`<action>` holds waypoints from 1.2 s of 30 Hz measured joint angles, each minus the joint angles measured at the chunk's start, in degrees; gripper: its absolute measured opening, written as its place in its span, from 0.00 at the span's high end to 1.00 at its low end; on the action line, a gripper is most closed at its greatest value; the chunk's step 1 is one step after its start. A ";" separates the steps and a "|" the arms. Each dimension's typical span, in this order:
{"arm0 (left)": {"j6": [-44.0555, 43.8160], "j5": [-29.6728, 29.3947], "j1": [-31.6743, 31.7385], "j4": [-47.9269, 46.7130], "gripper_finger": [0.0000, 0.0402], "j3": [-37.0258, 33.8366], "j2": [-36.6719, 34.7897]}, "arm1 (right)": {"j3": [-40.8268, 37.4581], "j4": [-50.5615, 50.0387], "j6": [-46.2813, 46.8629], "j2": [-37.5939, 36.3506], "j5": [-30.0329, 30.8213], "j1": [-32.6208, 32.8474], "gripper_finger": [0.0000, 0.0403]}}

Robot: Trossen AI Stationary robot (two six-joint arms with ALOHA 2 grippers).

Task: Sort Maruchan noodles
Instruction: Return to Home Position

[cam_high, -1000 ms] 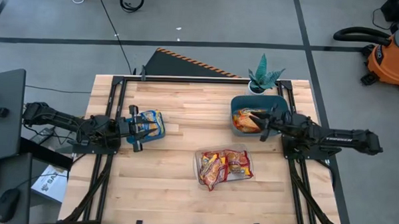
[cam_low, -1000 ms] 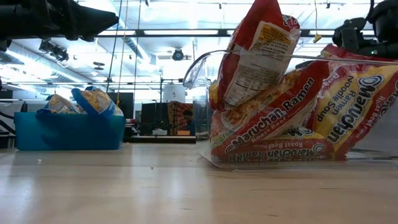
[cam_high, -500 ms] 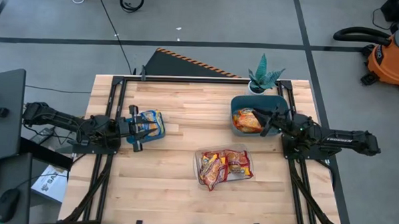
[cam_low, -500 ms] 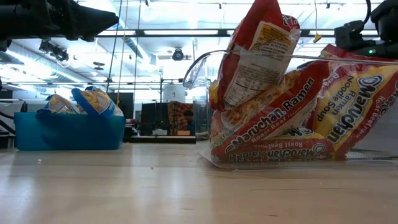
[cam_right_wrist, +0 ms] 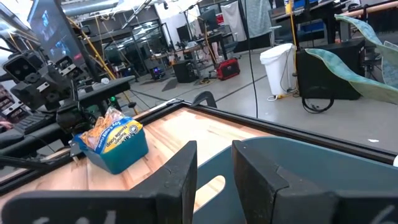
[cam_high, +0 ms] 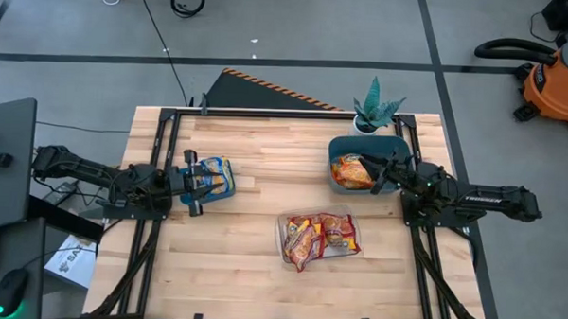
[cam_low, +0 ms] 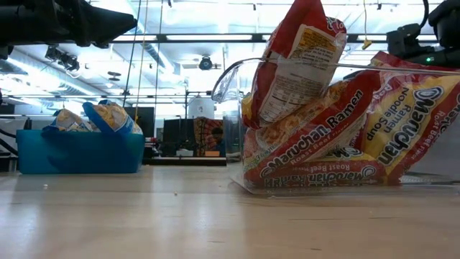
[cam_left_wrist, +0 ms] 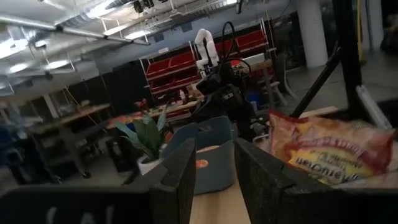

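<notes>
The right arm (cam_high: 472, 196) is hanging over the edge of the rounded teal plastic bin (cam_high: 353, 143). Its jaws are released, slightly parted and grasping nothing. Orange-trimmed glossy noodle packets (cam_high: 352, 171) are lying crumpled inside that bin, just under the jaws. If the arm is pulling away low, I judge the fingers risk catching the rim or snagging the slick film of the top packet. That could drag the light bin across the pale wooden butcher-block desk (cam_high: 252, 272).

The left arm (cam_high: 94, 172) is waiting at the desk's left side. Its jaws are likewise parted and empty, well above the small bright-blue rectangular bin (cam_low: 79, 152). Blue-trimmed packets (cam_low: 108, 116) are mounding above that bin's rim, so a nudge could tip one out.

In the middle, red-trimmed packets (cam_high: 319, 235) are piling in a clear, thin-walled plastic tray (cam_high: 283, 224). One puffy packet (cam_low: 302, 61) is standing nearly upright on the heap. The wrappers are looking slippery and air-filled, so the stack is likely sliding easily if it is jostled.
</notes>
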 joint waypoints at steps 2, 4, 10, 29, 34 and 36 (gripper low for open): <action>-3.53 0.02 0.00 0.00 0.71 0.00 0.00 | 0.00 0.00 0.00 0.00 -0.02 0.00 0.74; -9.36 0.02 0.00 0.00 0.71 0.00 -0.01 | 0.00 0.00 0.00 0.00 -0.02 0.00 0.74; -15.23 0.02 -0.41 -4.81 0.71 0.02 -0.16 | 0.00 0.00 0.00 0.00 -0.02 0.00 0.74; -17.50 8.69 -6.38 -30.60 0.71 0.02 -20.85 | 0.02 0.02 0.00 0.00 -0.02 0.00 0.74; -15.94 14.95 -6.71 -34.92 0.71 0.02 -24.62 | 0.02 0.02 0.00 0.00 -0.02 0.00 0.74; -16.28 16.74 -6.71 -36.74 0.71 0.02 -25.72 | 0.02 0.01 0.01 0.00 -0.02 0.00 0.74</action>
